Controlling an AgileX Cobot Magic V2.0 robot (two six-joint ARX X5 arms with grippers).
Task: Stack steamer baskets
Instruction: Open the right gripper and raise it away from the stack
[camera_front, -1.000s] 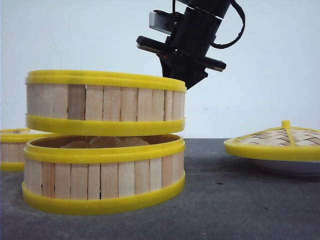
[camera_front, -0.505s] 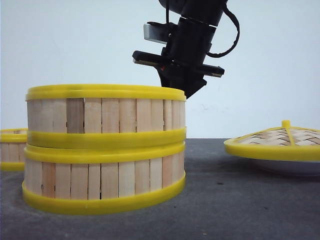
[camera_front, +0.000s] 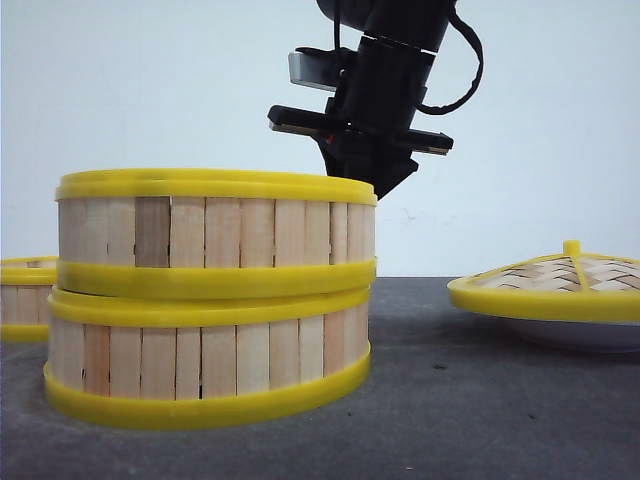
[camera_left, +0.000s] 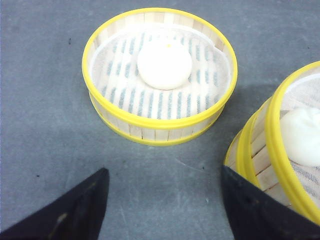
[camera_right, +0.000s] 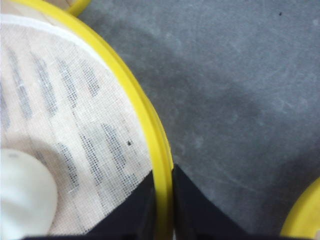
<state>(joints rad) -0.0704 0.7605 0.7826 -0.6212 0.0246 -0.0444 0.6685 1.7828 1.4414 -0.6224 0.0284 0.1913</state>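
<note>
The right end effector (camera_right: 162, 210) is pinching the rim of the upper steamer basket (camera_front: 215, 235), which is sitting on the lower basket (camera_front: 205, 360).

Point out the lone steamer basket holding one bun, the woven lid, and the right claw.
Lone slatted yellow-rimmed steamer basket (camera_left: 125, 127), left wrist view, front wall.
Woven domed lid (camera_front: 560, 275), front view, woven top.
Right claw (camera_right: 163, 210), right wrist view, between fingertips.

The right arm (camera_front: 385, 70) is a matte black, roughly cylindrical wrist housing. A small grey, box-shaped module (camera_front: 312, 66) is fixed to its side, and a black cable (camera_front: 468, 60) loops beside the housing. Below the module a flat black bar (camera_front: 360, 130) crosses the housing. The tool fingers (camera_right: 192, 210) are plain black wedges, as are the left arm's fingers (camera_left: 75, 210).
</note>
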